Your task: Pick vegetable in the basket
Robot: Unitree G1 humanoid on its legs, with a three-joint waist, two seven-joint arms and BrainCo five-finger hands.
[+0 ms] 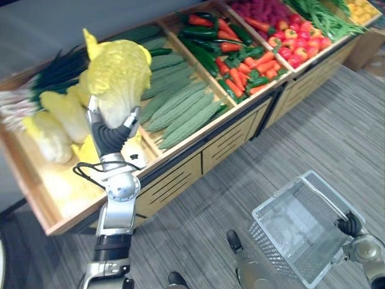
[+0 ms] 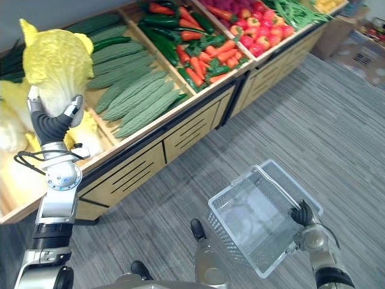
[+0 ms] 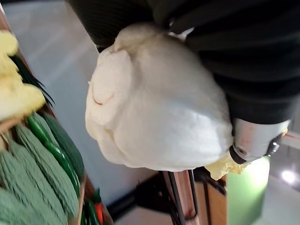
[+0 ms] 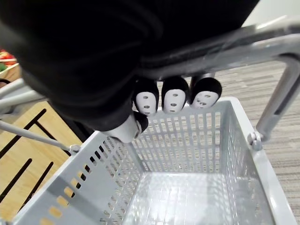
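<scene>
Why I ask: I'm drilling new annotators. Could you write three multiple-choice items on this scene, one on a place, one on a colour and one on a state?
1. Where is the cabbage?
A. Lying among the cucumbers.
B. Held in the left hand above the shelf.
C. On the floor.

2. What colour is the basket?
A. Red.
B. Green.
C. Light grey.

3. What is the basket's state?
A. Empty.
B. Holding a pepper.
C. Full of carrots.

Answers:
1 B: the left hand clasps the cabbage's base, raised over the wooden shelf.
2 C: its mesh walls are light grey.
3 A: its bottom lies bare, while the right hand grips its handle.
</scene>
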